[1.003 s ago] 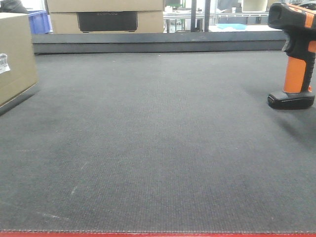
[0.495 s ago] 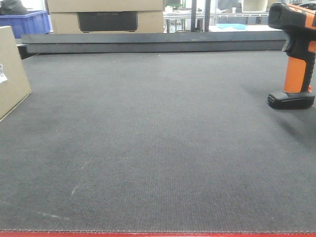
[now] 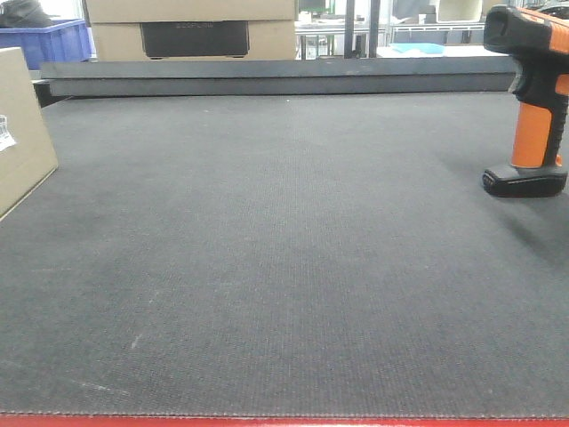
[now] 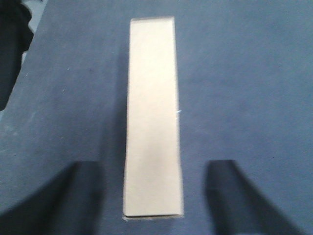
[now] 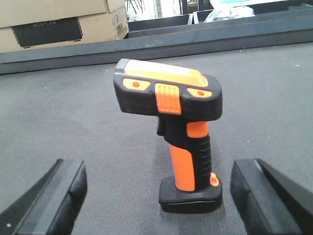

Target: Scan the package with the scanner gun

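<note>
Now you are looking at the dark mat (image 3: 284, 267), with the box (image 3: 22, 133) sitting at its left edge and the scanner (image 3: 532, 98) standing upright on its foot at the right. Your left gripper (image 4: 154, 196) is hanging spread wide above the box, one finger on either side. Your right gripper (image 5: 159, 196) is gaping too, facing the scanner without touching it.

Package (image 3: 22, 133) left, scanner gun (image 3: 531, 98) right

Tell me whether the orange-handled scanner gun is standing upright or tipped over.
Upright: the pistol-shaped orange-and-black scanner gun stands on its black foot on the dark mat, head on top.
</note>
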